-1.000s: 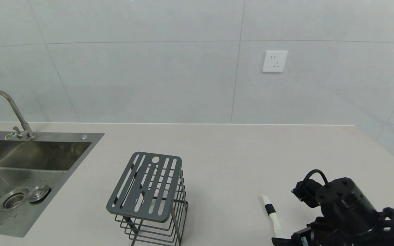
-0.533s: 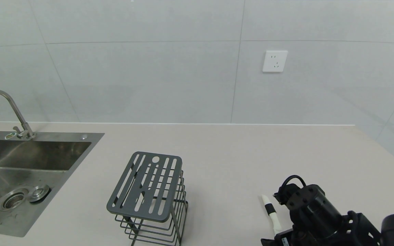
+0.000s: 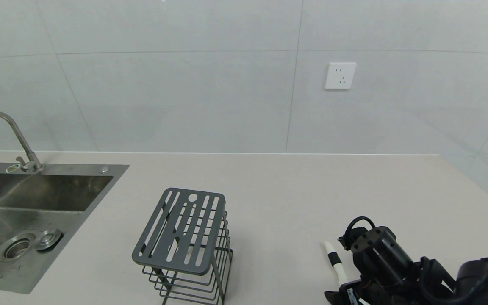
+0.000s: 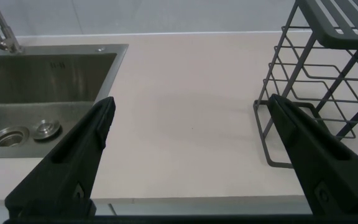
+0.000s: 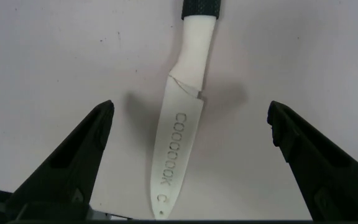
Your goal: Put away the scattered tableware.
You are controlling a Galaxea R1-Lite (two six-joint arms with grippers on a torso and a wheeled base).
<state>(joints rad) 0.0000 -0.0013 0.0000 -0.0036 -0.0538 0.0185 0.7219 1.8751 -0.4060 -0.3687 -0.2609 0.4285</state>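
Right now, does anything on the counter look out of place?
Yes: a white knife lies loose on the counter, right of the slotted rack instead of in it. The right pincer hangs open over its blade.

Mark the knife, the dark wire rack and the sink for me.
knife [image 5: 178,152]: right wrist view, on the white blade.
wire rack [image 3: 183,226]: head view, on its slotted top plate.
sink [image 3: 45,192]: head view, on the basin's back wall.

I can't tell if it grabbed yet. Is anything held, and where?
Nothing. The left hand is open; the right hand is open above the knife.
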